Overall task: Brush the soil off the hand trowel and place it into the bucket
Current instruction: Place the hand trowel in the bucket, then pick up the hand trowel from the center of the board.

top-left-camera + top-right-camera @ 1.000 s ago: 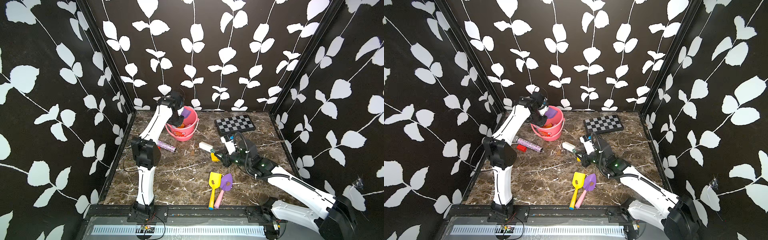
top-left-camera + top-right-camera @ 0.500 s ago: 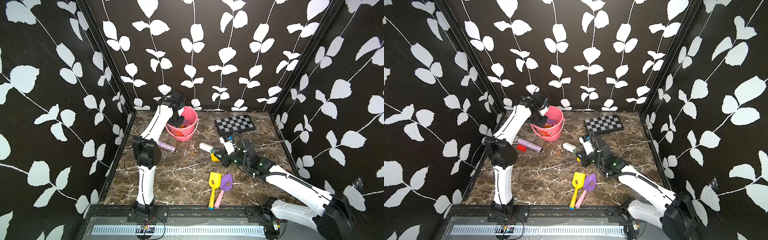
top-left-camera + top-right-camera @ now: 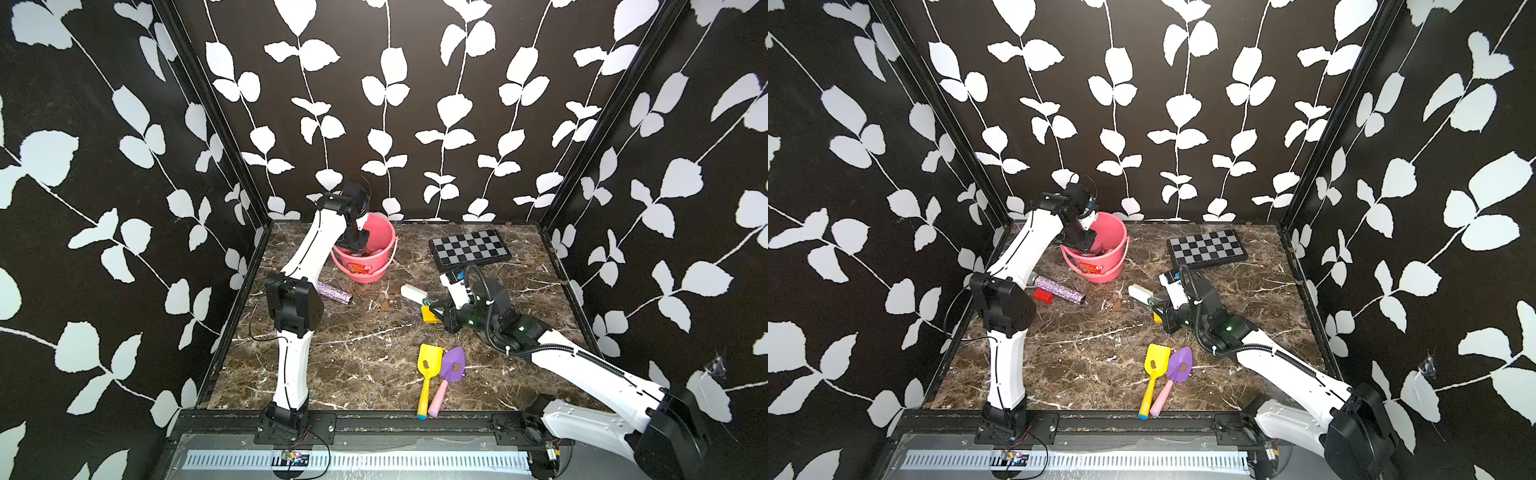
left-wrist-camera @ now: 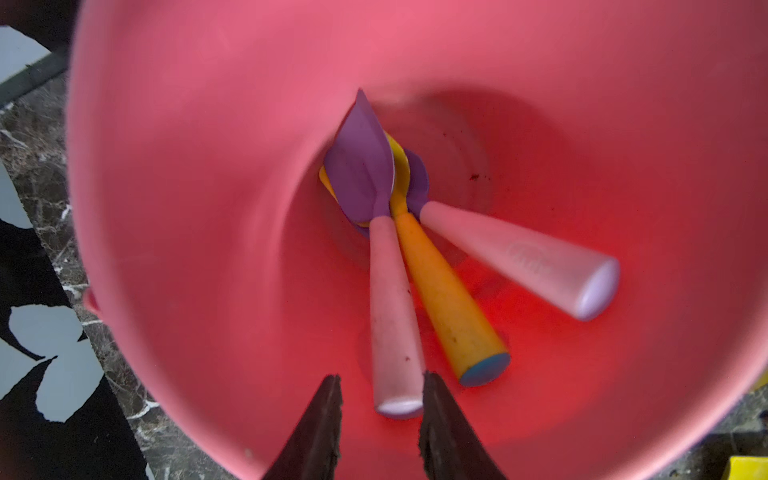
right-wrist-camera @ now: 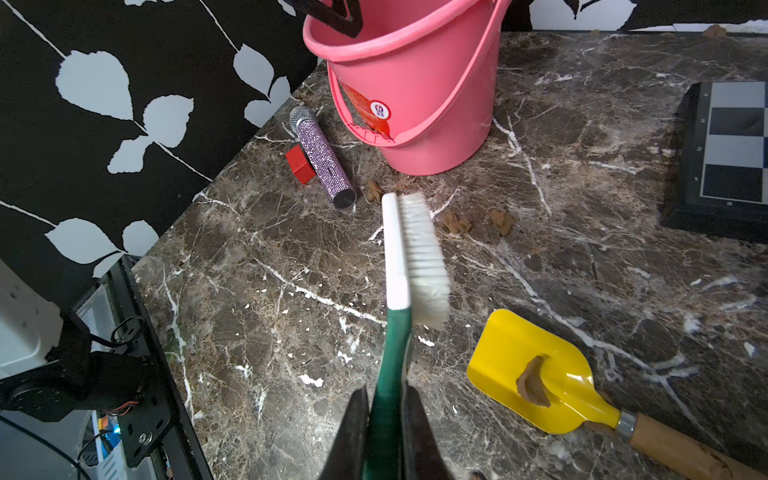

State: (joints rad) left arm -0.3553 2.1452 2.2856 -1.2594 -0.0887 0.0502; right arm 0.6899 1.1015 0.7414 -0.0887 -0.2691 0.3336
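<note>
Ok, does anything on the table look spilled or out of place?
Yes: brown soil lumps lie loose on the table near the bucket, and one lump sits on the wooden-handled yellow trowel.

Dark marble table (image 3: 365, 332): pink bucket (image 3: 365, 266) far left, chessboard (image 3: 469, 247) far right. Glitter mic (image 3: 1059, 289) left, red block (image 3: 1043, 296) just beside it. Soil lumps (image 3: 385, 305) mid-table. Yellow scoop (image 3: 428, 365) and purple trowel (image 3: 452, 365) side by side near edge, soil on each blade.
</note>
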